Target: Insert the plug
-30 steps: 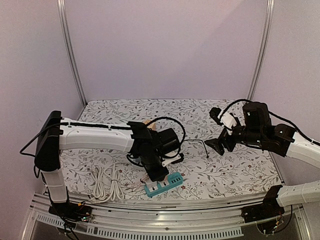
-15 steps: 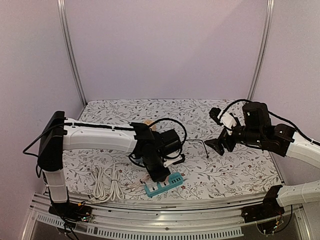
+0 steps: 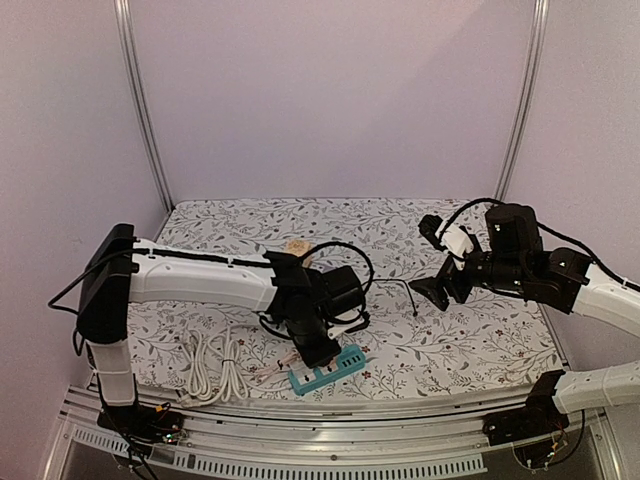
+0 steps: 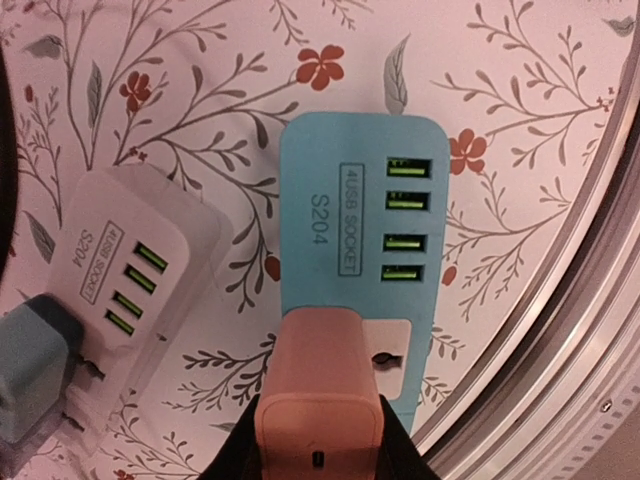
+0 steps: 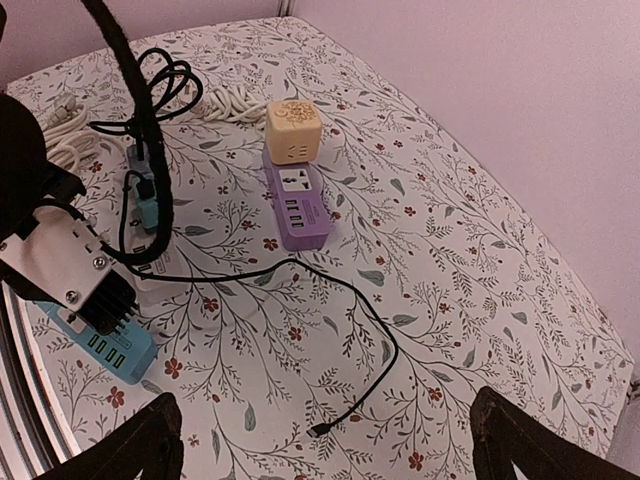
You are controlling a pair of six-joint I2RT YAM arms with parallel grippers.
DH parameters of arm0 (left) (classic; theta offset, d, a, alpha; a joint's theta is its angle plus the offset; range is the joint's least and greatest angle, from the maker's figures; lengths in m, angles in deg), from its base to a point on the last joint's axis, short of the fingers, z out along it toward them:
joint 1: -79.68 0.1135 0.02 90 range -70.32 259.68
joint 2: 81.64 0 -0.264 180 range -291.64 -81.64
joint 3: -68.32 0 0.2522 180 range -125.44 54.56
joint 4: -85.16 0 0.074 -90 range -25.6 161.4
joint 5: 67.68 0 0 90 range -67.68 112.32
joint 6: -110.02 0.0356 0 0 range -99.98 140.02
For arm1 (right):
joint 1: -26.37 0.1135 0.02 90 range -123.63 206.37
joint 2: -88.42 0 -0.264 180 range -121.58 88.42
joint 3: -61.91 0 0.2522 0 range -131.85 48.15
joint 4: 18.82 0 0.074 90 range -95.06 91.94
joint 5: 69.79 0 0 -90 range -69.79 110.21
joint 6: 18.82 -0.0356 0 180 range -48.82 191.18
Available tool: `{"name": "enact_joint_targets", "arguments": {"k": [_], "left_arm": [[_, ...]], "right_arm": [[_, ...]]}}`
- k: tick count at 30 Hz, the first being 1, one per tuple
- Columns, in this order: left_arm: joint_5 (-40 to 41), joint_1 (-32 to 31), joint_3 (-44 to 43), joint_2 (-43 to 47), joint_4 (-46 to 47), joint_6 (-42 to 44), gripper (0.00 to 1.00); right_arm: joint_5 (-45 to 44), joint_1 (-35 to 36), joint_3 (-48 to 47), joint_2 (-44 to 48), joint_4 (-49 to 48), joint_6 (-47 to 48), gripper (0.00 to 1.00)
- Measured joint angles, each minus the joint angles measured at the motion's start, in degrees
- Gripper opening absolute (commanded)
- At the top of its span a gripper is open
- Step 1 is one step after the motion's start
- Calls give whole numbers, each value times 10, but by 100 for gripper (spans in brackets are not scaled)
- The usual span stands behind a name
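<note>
Floral counter [image 3: 480, 340] carries a blue strip [image 4: 350, 220]; left fingers [image 3: 318, 348] pinch a pink plug [image 4: 322, 390] at its socket, right fingers [image 3: 431, 290] hang spread.

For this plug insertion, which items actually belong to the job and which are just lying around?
In the job: peach plug, blue socket strip.

Lying about: white socket strip, purple socket strip, yellow cube, white cord bundle, loose black cable.
</note>
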Motion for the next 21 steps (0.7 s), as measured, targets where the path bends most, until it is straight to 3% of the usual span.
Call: {"name": "enact_joint_targets", "arguments": {"k": [7,8,11,12,21], "left_arm": [[-2,0,11,5,10,-1,2],[-1,0,11,5,10,0,18],[-1,0,10,5,10,9,88],[1,0,12,3,13,17,98],[23,-2,-2,-12,0,80,100]], "right_arm": [[0,0,1,0,-2,2,99],[0,0,1,0,-2,3,99],[0,0,2,0,-2,6,99],[0,0,2,0,-2,7,99],[0,0,2,1,-2,6,99]]}}
